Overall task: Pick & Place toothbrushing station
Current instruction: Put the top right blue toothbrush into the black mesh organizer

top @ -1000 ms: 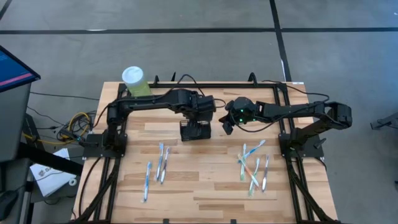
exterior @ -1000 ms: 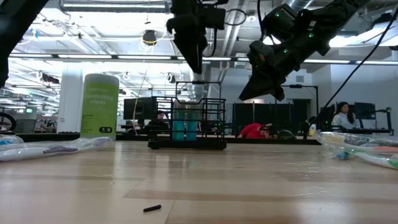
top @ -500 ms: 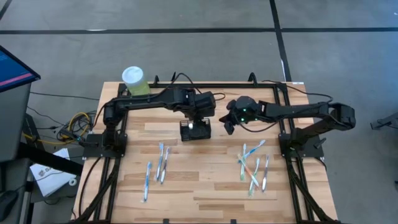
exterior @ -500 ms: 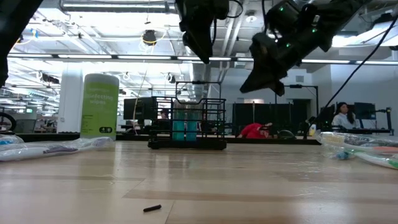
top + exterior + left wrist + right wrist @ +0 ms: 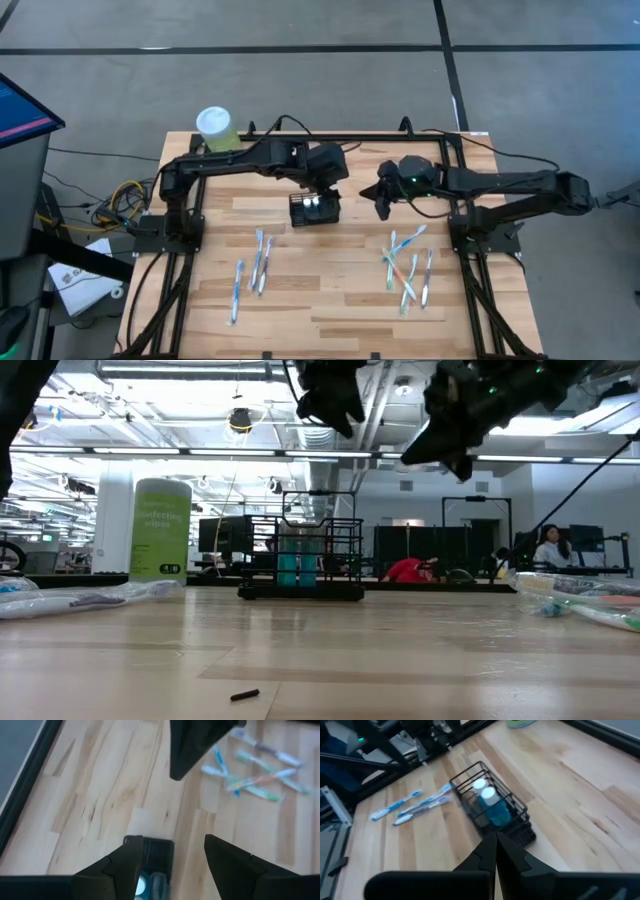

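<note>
The toothbrushing station (image 5: 314, 209), a small black wire-mesh caddy, stands by its base on the wooden table, just far of the middle. It holds two blue bottles with white caps (image 5: 489, 802). My left gripper (image 5: 326, 186) hangs open above the caddy's far side. In the left wrist view its fingers (image 5: 172, 840) stand apart over the caddy (image 5: 150, 865) without touching it. My right gripper (image 5: 384, 206) is shut, raised in the air to the caddy's right. The right wrist view looks past it (image 5: 495, 836) at the caddy (image 5: 492, 807).
A green canister with a white lid (image 5: 217, 130) stands at the table's far left corner. Toothbrushes lie in two groups, near left (image 5: 255, 268) and near right (image 5: 408, 270). A small dark bit (image 5: 245, 695) lies near the table's front edge.
Both grippers have risen. My left gripper has gone up from the caddy, tilting outward to the right and staying open. My right gripper, still shut, has gone up and toward the table's right edge. The caddy has stayed in place.
</note>
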### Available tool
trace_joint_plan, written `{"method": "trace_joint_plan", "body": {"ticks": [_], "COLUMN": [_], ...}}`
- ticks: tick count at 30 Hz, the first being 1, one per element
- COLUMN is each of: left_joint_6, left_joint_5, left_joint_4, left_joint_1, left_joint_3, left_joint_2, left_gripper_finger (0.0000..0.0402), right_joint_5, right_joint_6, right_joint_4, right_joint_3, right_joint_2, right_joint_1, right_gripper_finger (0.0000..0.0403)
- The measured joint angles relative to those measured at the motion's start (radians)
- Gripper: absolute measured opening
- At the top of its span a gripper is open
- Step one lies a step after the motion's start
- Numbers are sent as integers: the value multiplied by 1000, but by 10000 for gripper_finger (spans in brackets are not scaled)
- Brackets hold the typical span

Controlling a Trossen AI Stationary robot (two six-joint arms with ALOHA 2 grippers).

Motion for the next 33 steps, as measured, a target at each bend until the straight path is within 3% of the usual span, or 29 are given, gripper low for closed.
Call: {"method": "trace_joint_plan", "body": {"ticks": [8, 12, 24, 33], "left_joint_6": [-8, -9, -141, -248], "left_joint_5": [-3, -5, -7, -30], "left_joint_4": [21, 50, 477, 603], "left_joint_1": [-26, -40, -86, -146], "left_joint_3": [0, -31, -526, -756], "left_joint_2": [-40, -66, -381, -578], "left_gripper_finger": [209, 209, 161, 130], "right_joint_5": [7, 61, 169, 259], "right_joint_6": [53, 112, 200, 298], "right_joint_4": [-16, -20, -8, -6], "right_joint_3": [0, 0, 0, 0], "right_joint_2": [-91, -137, -247, -259], "right_joint_1": [55, 93, 225, 333], "right_gripper_finger": [0, 0, 0, 0]}}
